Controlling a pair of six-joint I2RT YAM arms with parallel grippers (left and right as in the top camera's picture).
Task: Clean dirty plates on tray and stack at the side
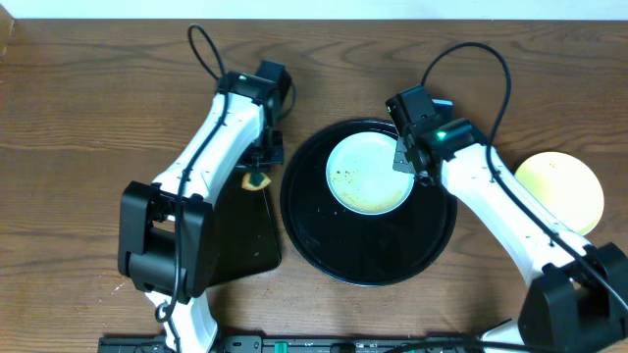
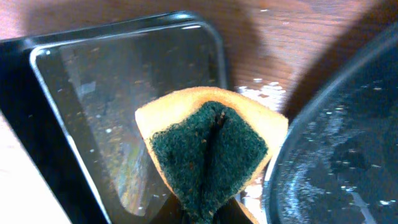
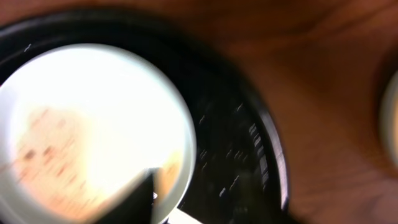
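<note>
Green-faced sponge (image 2: pixel 211 149) is folded and pinched tight in the left gripper (image 1: pixel 257 176), just left of the tray (image 1: pixel 324 245). The dirty plate (image 1: pixel 371 175) on it lies to the sponge's right. Right gripper (image 1: pixel 410 162) sits at the plate's right rim, partly open.

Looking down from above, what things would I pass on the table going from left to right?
Small rectangular black tray → large round black tray, a smeared pale plate on it → pale yellow plate. The sponge overlaps the small tray's edge, so it's left out.

Blurred plate (image 3: pixel 93 118), tray rim (image 3: pixel 277 162); yellow plate edge-cropped
</note>
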